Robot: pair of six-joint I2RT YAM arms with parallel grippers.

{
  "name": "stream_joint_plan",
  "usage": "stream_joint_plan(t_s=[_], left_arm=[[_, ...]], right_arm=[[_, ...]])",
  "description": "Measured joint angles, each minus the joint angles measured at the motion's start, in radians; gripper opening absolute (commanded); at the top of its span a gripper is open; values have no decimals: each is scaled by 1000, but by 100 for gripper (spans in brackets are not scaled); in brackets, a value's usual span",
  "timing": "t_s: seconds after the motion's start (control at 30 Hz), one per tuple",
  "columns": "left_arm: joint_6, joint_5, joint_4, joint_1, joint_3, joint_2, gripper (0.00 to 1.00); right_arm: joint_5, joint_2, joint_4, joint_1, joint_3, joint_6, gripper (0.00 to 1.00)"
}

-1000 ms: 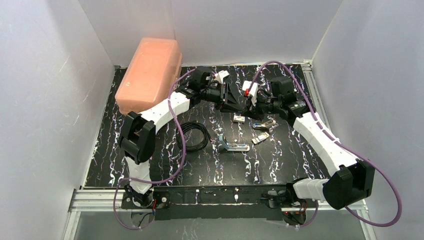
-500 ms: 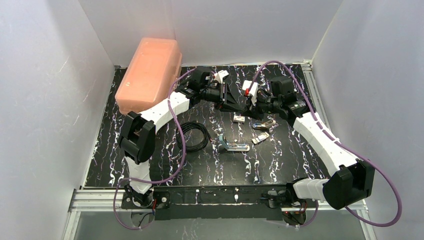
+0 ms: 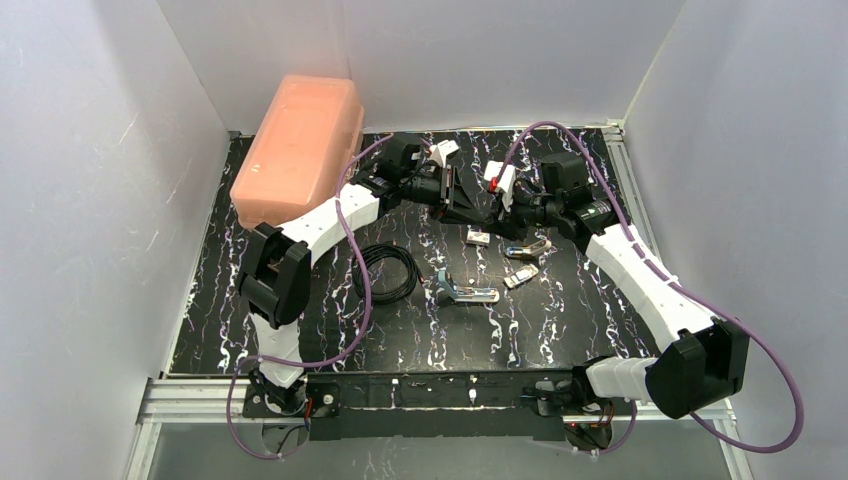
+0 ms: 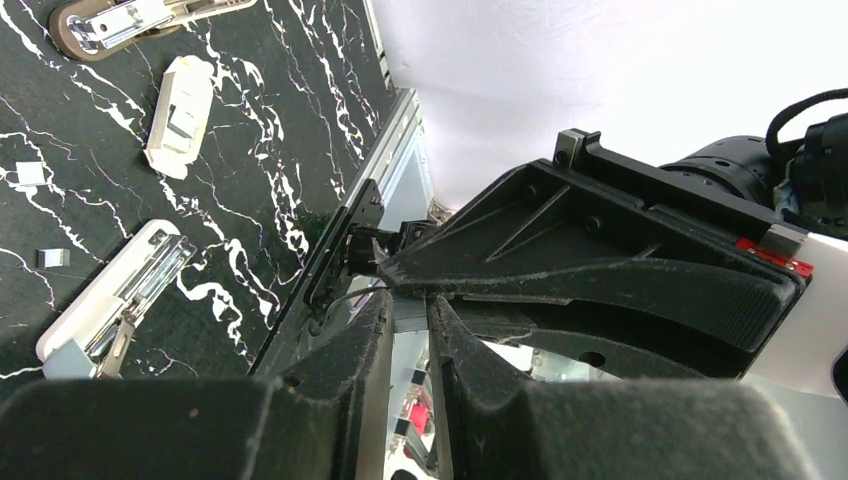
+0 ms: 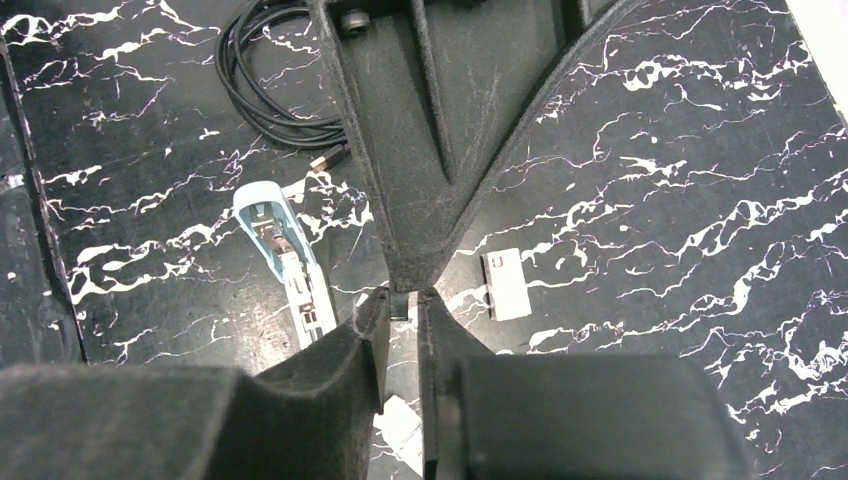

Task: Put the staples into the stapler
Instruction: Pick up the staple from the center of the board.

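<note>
Above the back middle of the table, the two grippers meet tip to tip. My left gripper (image 4: 408, 310) is shut on the staples (image 4: 410, 316), a tiny grey metal strip held at its fingertips. My right gripper (image 5: 402, 305) faces it with the staples (image 5: 398, 306) between its tips. Its jaws stand a little wider than the strip, which lies against the left finger. From above, the left gripper (image 3: 486, 212) and right gripper (image 3: 498, 216) touch. The light-blue stapler (image 5: 276, 243) lies open on the table below, stapler (image 3: 462, 290) toward the front.
A small white block (image 5: 508, 283) lies just in front of the tips, and a coiled black cable (image 3: 385, 270) lies to the left. Two more small stapler-like pieces (image 3: 530, 247) sit under the right arm. An orange plastic box (image 3: 300, 145) fills the back left corner.
Both arms hold almost the same pose, tips together. The right jaws have eased slightly apart around the strip. Nothing on the table has moved.
</note>
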Motion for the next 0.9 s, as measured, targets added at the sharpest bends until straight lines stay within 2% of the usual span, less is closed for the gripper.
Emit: stream_joint_plan(t_s=[0.5, 0.73, 0.9], left_arm=[[107, 10, -31, -5, 0, 0, 0], [237, 21, -35, -5, -7, -19, 0], [362, 37, 42, -5, -113, -125, 0]], right_arm=[[3, 3, -35, 0, 0, -16, 49], [-31, 2, -127, 0, 1, -56, 56], [-82, -6, -183, -1, 19, -47, 57]])
